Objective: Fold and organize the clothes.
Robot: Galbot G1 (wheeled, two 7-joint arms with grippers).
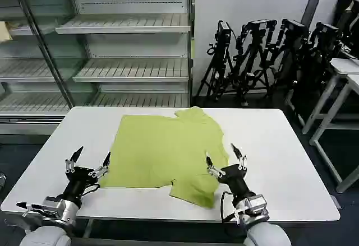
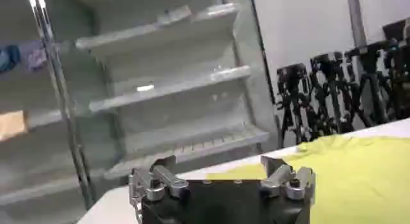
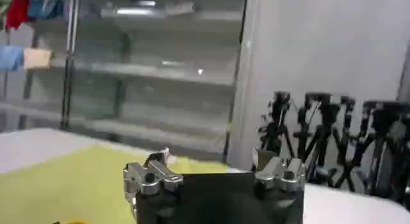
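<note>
Lime short-sleeved shirt of thin soft fabric lies spread mid-way across a white rectangular table. Left gripper, fingers spread, hovers beside its near left corner; right gripper, likewise spread, over its near right edge.

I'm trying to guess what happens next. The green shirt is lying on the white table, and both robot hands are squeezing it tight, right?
Not quite. The shirt does lie on the white table, but neither gripper is squeezing it. The head view shows the left gripper open beside the shirt's edge and the right gripper open over its near corner, holding nothing.
</note>
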